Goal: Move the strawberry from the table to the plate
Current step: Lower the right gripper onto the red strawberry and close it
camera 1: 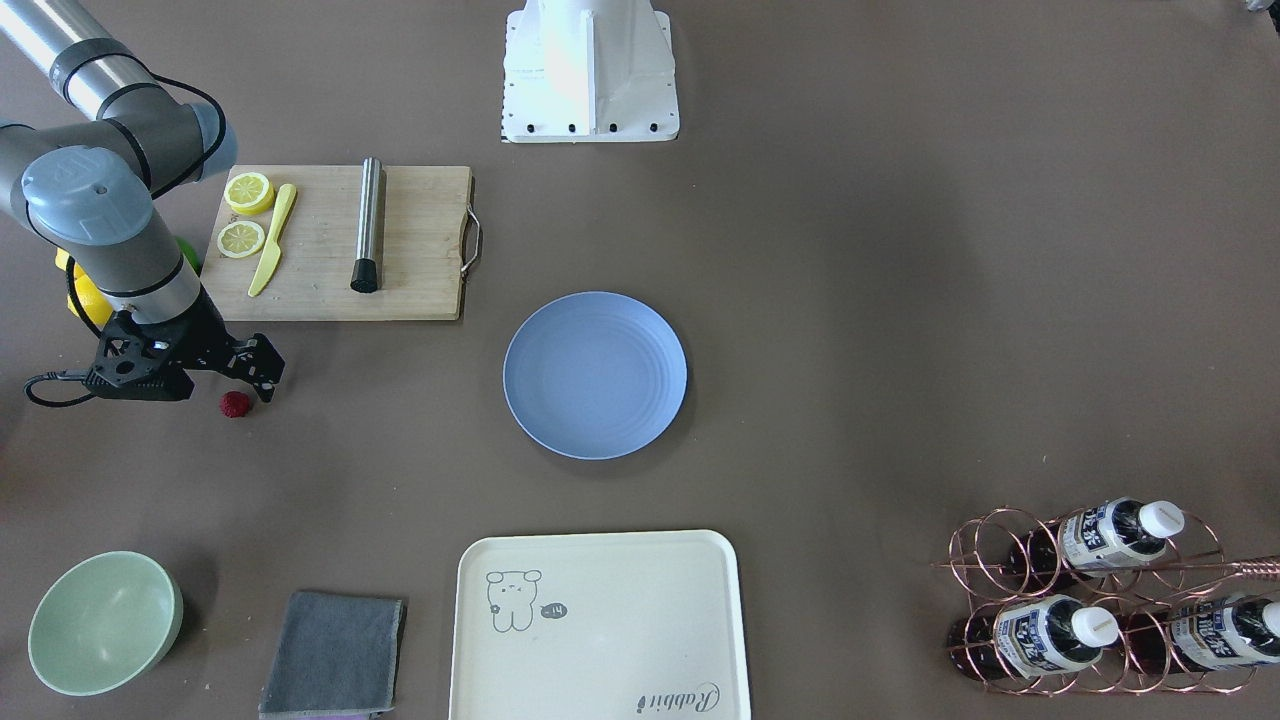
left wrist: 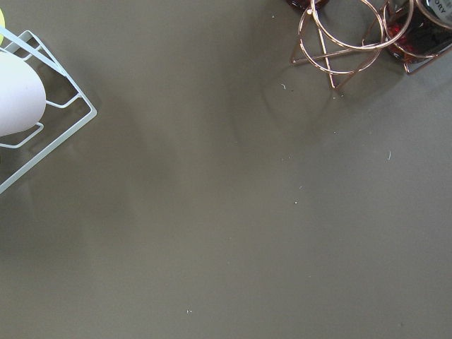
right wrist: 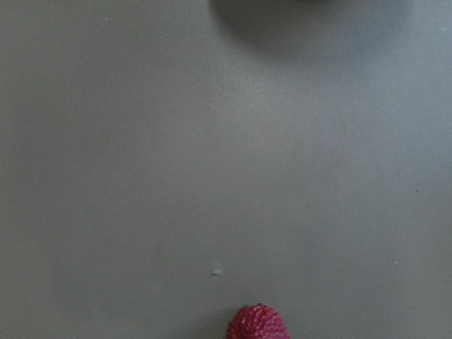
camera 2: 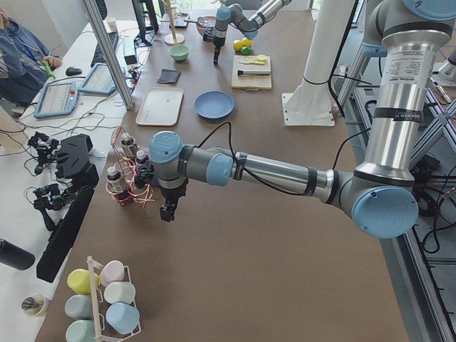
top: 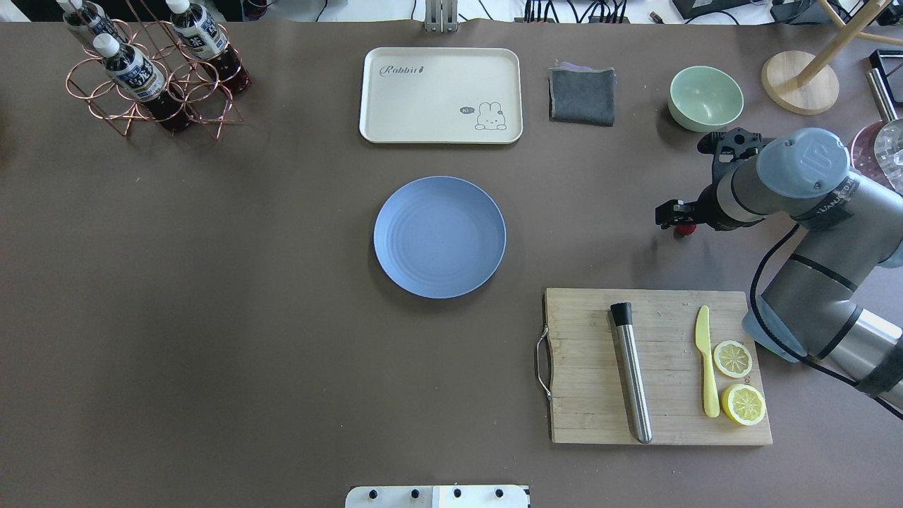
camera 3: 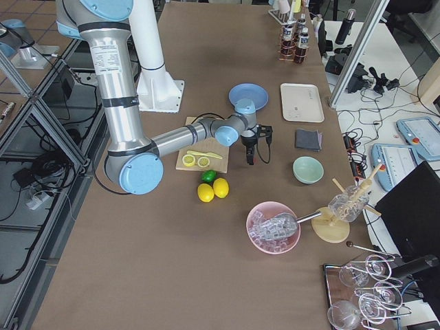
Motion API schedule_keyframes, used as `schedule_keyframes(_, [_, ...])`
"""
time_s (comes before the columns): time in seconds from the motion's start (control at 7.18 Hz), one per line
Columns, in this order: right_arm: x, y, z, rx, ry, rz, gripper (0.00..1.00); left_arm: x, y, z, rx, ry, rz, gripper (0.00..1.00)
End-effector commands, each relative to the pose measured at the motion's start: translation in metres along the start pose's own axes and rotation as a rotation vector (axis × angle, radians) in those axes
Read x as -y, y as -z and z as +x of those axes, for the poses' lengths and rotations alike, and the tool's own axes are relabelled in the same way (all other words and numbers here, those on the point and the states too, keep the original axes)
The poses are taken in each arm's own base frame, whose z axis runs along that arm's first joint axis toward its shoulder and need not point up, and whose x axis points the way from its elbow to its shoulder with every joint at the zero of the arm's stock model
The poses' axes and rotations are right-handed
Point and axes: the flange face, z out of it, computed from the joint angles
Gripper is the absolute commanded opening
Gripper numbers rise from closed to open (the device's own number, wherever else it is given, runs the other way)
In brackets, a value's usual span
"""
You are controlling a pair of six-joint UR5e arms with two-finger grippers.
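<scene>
Brown-grey matte surface [camera 1: 900, 300] fills every view, with the light blue plate [camera 1: 595, 375] lying bare well away from the right hand [camera 1: 255, 375], across open ground on its inner side. Whether that hand is spread or closed I cannot tell, since no exterior view shows both its fingers clearly and its own camera shows none. It holds nothing that I can see. The left hand [camera 2: 167, 212] hangs far off by a copper bottle rack [camera 2: 127, 187], and its state cannot be read either.

The strawberry [camera 1: 236, 403] sits on the surface just beside the right hand's tip, low under it and not on the plate. It looks very light, small and roundish, with a bumpy skin that should give some grip. Being so small it may roll or squirt out if pinched off-centre, so I would take it across its widest middle, with gentle pressure.

The front-facing view shows the berry whole and apart from the hand. From overhead only a red sliver [top: 683, 228] peeks out beneath the wrist. The right wrist camera alone shows the pitted skin [right wrist: 258, 323], cut by its lower edge
</scene>
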Motion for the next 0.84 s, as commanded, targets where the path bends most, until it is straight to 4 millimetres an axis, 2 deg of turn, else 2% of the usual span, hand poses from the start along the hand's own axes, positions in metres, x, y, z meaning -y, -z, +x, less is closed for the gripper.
schedule_keyframes(0.0, [0.007,-0.013,-0.01,-0.011,0.003,-0.004,0.82,-0.006,-0.001,0.0,-0.021,-0.014,0.016,0.98])
schedule_keyframes(0.28, [0.011,-0.015,-0.011,-0.018,0.006,0.006,0.7,-0.015,-0.006,-0.003,-0.019,-0.029,0.03,0.98])
schedule_keyframes(0.7, [0.008,-0.015,-0.004,-0.024,0.001,0.002,0.68,-0.014,-0.005,-0.002,-0.021,-0.031,0.032,0.98])
